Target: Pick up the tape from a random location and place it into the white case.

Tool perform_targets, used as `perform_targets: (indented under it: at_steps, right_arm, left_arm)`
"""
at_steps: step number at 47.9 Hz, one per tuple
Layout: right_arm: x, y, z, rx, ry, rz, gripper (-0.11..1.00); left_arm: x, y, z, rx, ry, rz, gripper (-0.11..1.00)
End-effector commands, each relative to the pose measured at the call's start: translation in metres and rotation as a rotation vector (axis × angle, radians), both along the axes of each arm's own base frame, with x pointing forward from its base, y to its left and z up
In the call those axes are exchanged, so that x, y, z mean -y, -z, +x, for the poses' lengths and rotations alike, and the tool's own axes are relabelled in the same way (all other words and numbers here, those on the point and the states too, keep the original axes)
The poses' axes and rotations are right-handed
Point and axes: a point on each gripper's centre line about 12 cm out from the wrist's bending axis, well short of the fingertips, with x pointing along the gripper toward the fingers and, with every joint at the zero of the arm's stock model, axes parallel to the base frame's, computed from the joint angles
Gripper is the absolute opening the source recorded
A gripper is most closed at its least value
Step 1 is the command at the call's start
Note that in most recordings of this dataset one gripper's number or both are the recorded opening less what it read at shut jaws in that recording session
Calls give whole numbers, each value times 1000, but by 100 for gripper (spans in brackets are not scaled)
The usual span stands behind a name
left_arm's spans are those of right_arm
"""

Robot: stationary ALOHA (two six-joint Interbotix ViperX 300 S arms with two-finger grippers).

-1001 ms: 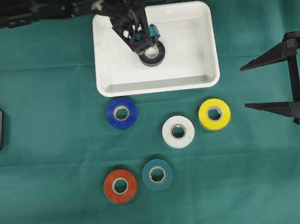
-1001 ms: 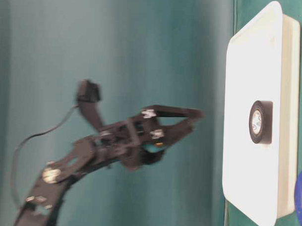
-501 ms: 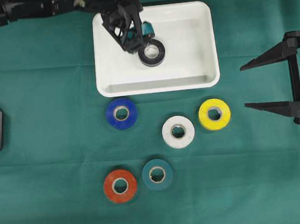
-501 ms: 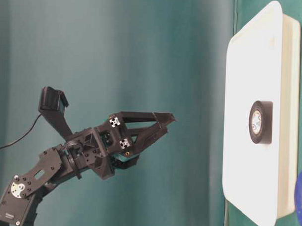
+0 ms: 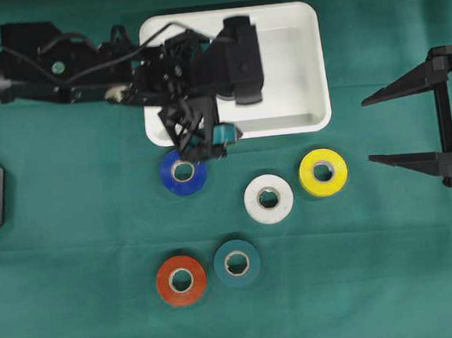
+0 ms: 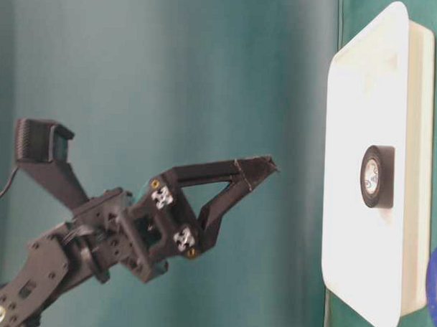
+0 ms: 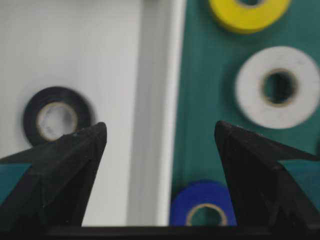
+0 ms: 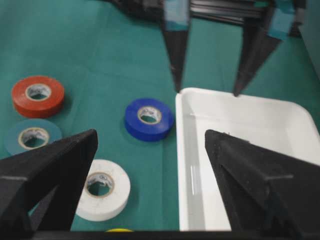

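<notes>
1. Black tape [image 7: 56,116] lies flat inside the case [image 5: 312,68], about mid-floor; blue tape [image 5: 183,171] sits on the cloth just outside the case's near rim.
2. Left claw [image 5: 206,143] is spread wide and empty, above the case's near rim, blue tape just beyond its tips.
3. Rolls look light, stiff, slick-sided: you'd pinch across the outer wall, or rim through the core.
4. Right claw [image 5: 383,129] is parked wide, well right of the case.

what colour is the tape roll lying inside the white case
Black tape roll with a pale core, in the white case; clearest in the left wrist view.
</notes>
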Motion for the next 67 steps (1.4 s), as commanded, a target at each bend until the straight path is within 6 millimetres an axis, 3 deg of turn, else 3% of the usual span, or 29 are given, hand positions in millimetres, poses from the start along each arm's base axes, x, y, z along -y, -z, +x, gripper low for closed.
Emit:
perform_targets:
  at_steps: [1, 12, 53, 67]
  right_arm:
    - [0, -12, 3, 32, 3, 5, 90]
    - [0, -13, 3, 35, 3, 8, 90]
    - [0, -17, 1, 34, 4, 10, 90]
    - [0, -16, 1, 26, 4, 10, 90]
  left_arm:
    - [1, -21, -8, 67, 0, 9, 82]
    - [4, -35, -34, 132, 0, 19, 82]
    - [24, -72, -180, 513, 1, 67, 82]
    - [27, -63, -196, 554, 1, 71, 82]
